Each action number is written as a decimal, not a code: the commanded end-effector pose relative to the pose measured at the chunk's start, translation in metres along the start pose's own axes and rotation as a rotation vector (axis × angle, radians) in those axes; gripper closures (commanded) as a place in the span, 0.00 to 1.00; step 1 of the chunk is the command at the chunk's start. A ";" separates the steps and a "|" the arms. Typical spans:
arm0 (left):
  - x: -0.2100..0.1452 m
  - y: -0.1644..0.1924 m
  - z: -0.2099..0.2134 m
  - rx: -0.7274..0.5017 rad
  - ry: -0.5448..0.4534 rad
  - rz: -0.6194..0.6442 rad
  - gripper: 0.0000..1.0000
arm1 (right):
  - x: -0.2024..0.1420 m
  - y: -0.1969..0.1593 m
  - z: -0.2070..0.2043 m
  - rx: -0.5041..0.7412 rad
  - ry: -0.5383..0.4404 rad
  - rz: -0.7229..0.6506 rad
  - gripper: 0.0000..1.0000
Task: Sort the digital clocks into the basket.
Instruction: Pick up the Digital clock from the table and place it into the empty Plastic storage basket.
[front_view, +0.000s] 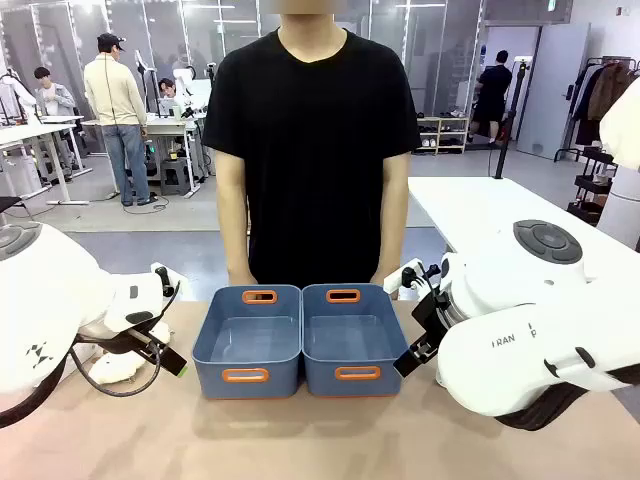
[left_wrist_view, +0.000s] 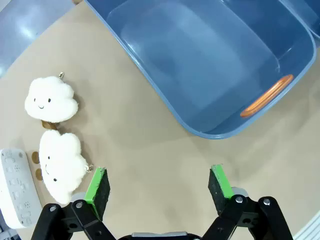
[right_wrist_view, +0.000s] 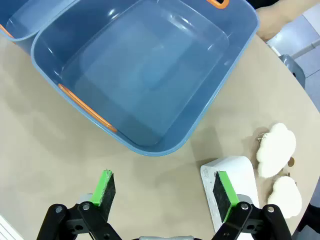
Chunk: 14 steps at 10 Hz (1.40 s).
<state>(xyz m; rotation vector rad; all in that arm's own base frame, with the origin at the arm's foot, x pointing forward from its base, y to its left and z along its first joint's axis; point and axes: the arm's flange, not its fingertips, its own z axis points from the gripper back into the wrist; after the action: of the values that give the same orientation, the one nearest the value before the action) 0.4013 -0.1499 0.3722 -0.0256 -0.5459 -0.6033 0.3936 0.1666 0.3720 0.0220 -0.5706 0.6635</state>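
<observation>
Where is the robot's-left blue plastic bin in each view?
Front view: the left blue rectangular plastic bin sits mid-table.
Left wrist view: that bin spans the upper middle.
Right wrist view: that bin is cropped at top left.
Shared landmark: its twin right bin alongside it.

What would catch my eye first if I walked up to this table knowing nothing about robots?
Two empty blue bins sit side by side mid-table, with a person in a black shirt standing just behind. Beside the left bin, two smiling cloud plush toys lie next to a white digital clock; a second clock lies by the open right gripper.
</observation>
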 end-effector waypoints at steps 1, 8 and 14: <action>0.000 0.000 0.000 0.000 0.000 -0.001 0.00 | 0.000 0.000 0.000 0.000 0.000 0.000 0.00; 0.000 0.000 0.000 0.000 0.000 -0.001 0.00 | 0.000 0.000 0.000 0.000 0.000 0.000 0.00; 0.046 0.069 0.069 -0.405 0.040 0.102 0.00 | 0.043 -0.087 0.069 0.415 0.116 -0.183 0.00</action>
<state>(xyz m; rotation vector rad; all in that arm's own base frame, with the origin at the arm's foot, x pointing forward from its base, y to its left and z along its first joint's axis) 0.4203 -0.1401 0.4404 -0.2510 -0.4734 -0.6157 0.4127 0.1441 0.4465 0.3156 -0.4038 0.6328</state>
